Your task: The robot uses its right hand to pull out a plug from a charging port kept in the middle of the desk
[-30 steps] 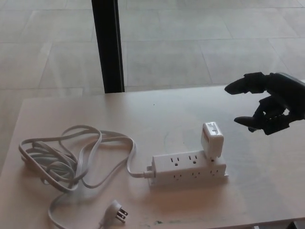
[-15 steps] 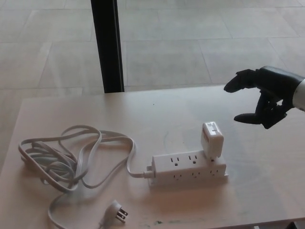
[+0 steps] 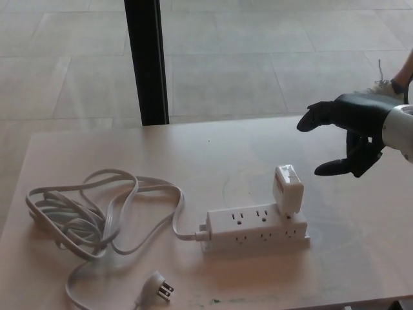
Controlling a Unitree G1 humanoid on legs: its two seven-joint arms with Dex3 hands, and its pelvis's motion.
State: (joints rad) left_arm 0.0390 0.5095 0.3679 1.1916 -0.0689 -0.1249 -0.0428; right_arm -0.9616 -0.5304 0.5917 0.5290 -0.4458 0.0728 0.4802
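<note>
White rectangular plastic power strip (image 3: 257, 228) lies mid-desk on the pale matte wooden desk (image 3: 361, 245). A white boxy plastic plug adapter (image 3: 287, 190) stands seated at its right end. Black jointed right hand (image 3: 348, 132) hovers at two o'clock from the adapter, fingers spread apart, empty. No legible markings.

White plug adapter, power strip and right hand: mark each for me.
White plug adapter (image 3: 287, 189), head view, front face.
Power strip (image 3: 253, 228), head view, top face.
Right hand (image 3: 352, 126), head view, palm.
</note>
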